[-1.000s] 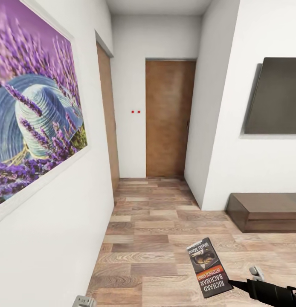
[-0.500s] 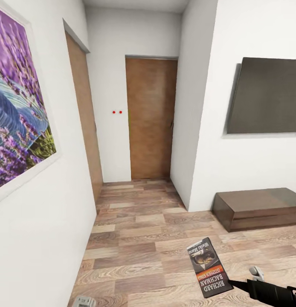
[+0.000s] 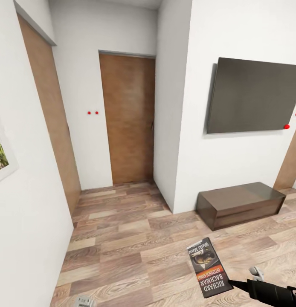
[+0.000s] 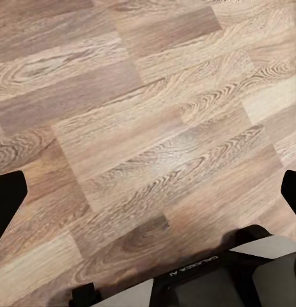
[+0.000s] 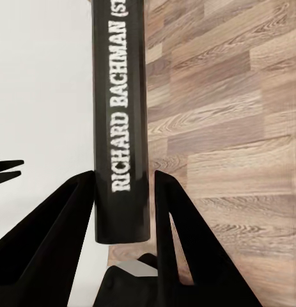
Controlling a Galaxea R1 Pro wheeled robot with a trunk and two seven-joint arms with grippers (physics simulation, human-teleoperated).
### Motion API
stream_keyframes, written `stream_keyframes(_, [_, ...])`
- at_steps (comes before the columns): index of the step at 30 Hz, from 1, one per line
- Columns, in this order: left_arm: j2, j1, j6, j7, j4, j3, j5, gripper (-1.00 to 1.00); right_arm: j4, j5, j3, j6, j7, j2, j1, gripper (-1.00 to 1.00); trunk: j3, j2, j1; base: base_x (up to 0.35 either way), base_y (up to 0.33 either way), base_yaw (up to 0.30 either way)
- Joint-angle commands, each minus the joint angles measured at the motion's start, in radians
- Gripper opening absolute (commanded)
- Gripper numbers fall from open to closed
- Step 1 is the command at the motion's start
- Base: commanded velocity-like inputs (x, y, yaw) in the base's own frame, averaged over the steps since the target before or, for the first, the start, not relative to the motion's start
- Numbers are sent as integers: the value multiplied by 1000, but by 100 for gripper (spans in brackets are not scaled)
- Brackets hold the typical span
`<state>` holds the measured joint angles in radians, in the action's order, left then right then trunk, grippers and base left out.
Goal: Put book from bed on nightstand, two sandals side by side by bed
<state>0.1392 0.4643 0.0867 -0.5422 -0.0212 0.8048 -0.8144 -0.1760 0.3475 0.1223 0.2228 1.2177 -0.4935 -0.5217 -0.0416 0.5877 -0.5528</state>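
Turning right | purple painting nearly gone | book [image 3: 209, 268] still gripped

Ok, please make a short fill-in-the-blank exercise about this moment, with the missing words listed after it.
1. The right gripper is shut on the ____.
2. The author name printed on the book spine is RICHARD ____.
3. On the white wall above the low dark-brown cabinet hangs a dark flat ____.
4. The floor is made of ____ planks.

Missing words: book; BACHMAN; screen; wood
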Motion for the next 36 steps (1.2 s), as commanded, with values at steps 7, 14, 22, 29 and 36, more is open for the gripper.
stream_keyframes(7, [0,0,5,-2,0,7,-11,100,0,14,3,10,2,0,-1,-100,-2,2,-1,306,0,-281])
stream_keyframes(14, [0,0,5,-2,0,7,-11,100,0,15,3,10,2,0,-1,-100,-2,2,-1,113,0,-281])
stream_keyframes(22, [0,0,5,-2,0,7,-11,100,0,15,3,11,2,0,-1,-100,-2,2,-1,3,0,-281])
stream_keyframes(29, [0,0,5,-2,0,7,-11,100,0,15,3,10,2,0,-1,-100,-2,2,-1,0,0,-282])
stream_keyframes(36, [0,0,5,-2,0,7,-11,100,0,16,3,10,2,0,-1,-100,-2,2,-1,0,0,-282])
